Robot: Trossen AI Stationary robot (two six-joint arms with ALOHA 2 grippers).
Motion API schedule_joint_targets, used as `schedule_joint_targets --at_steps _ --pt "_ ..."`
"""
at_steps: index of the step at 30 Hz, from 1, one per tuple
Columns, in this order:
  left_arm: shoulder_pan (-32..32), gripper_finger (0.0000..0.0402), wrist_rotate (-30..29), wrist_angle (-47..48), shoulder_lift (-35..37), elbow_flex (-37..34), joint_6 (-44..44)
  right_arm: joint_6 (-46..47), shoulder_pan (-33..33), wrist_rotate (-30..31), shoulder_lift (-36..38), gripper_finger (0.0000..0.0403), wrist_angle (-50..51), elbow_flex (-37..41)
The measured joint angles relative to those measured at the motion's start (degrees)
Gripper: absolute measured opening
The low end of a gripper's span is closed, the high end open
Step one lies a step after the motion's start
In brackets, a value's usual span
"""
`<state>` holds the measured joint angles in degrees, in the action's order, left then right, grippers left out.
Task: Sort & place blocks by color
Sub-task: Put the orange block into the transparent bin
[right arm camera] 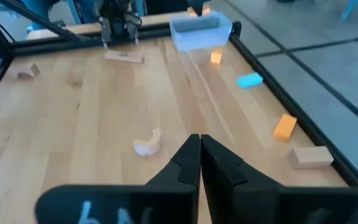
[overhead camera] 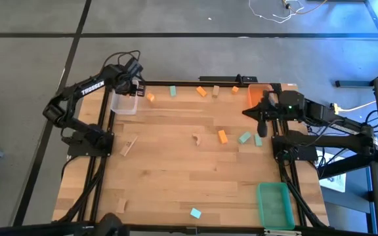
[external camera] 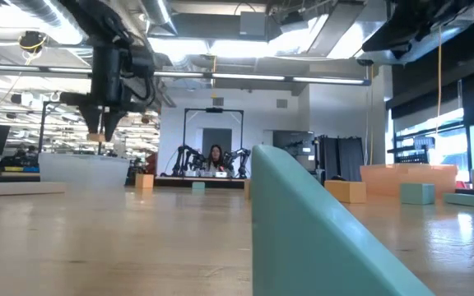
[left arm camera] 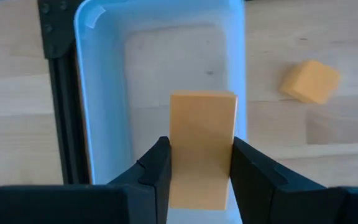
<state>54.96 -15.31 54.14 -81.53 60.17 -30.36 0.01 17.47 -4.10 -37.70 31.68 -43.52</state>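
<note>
Blocks lie all over the tabletop [overhead camera: 176,177], but one orange block [left arm camera: 202,146] stands upright, pinched in the left claw [left arm camera: 201,171], right above the clear bin [left arm camera: 104,93], ready to drop in.

I work in a robotics lab, a big open industrial hall. My bench is a pale butcher-block table [overhead camera: 176,164] bolted into a black metal frame [overhead camera: 104,111], standing on a grey concrete floor [overhead camera: 31,65] marked with dark lines. Overhead run bare silver ducts [external camera: 196,62], pipes and strip lights [external camera: 245,78]. Far across the room a person [external camera: 216,158] sits at another rig [external camera: 189,156] with dark arms like mine. Tall windows [external camera: 434,136] line the right side. Loose white cable [overhead camera: 277,12] lies on the floor at the far edge.
</note>
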Motion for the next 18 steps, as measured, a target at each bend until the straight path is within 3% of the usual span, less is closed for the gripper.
schedule_joint_targets --at_steps 11,18 --pt "4.74 0.0122 2.96 -2.24 -8.55 -0.01 3.62 1.37 0.0 -0.02 -5.15 0.0014 -0.14 -0.03" --pt "5.2 0.0176 2.75 -2.36 -9.82 -0.01 4.01 1.22 0.0 -0.01 -5.76 0.0014 -0.15 -0.03"
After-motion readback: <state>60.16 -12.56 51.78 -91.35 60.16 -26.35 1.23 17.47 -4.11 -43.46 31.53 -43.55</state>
